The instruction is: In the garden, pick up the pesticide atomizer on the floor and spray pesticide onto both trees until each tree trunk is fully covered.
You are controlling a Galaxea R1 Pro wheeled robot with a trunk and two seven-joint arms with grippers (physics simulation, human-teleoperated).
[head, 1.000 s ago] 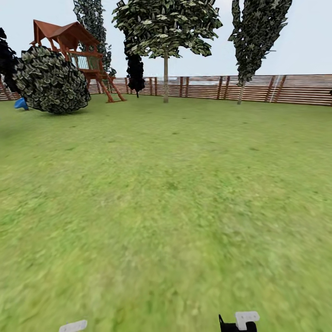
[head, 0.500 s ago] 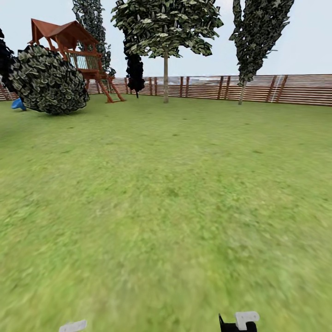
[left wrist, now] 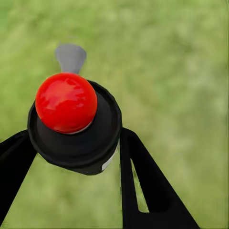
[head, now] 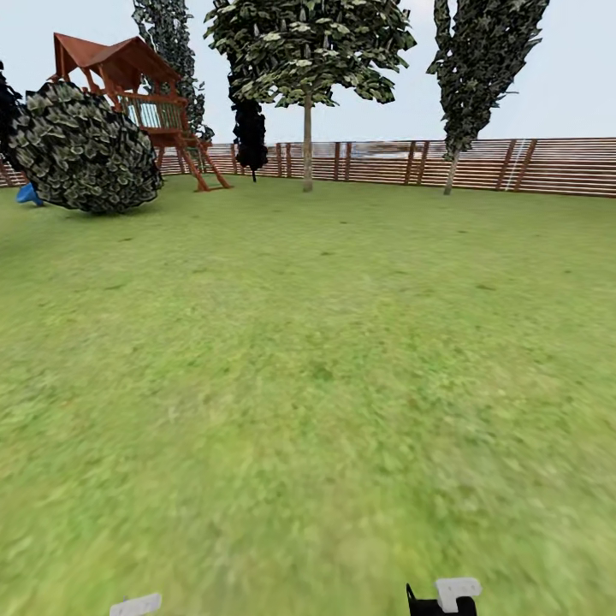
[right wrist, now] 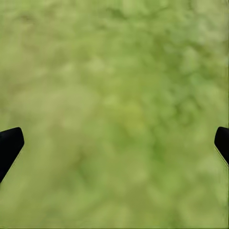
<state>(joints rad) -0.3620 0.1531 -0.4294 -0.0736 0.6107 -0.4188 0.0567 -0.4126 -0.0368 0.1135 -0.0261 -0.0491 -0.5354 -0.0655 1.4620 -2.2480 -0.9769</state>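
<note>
Between the two black fingers (left wrist: 143, 186) of my left gripper (left wrist: 74, 138) sits the pesticide atomizer (left wrist: 71, 124), seen from above: a black cap with a red ball top and a grey nozzle. The gripper is shut on it. My right gripper (right wrist: 114, 143) is open over bare grass, one fingertip at each side of its wrist view. Far across the garden lawn (head: 325, 359) stand two trees by the fence, one with a pale straight trunk (head: 307, 150) and one with a slimmer trunk (head: 449, 175). No white mist shows.
A brown slat fence (head: 513, 164) closes the far side. A big round bush (head: 85, 150), a red wooden playset (head: 137, 85) and a near-black thin tree (head: 251, 128) stand at the back left. Pale parts of my arms (head: 458, 590) show at the bottom edge.
The whole head view has crept forward, so the bush and playset slid slightly left. Both arms keep their pose.
</note>
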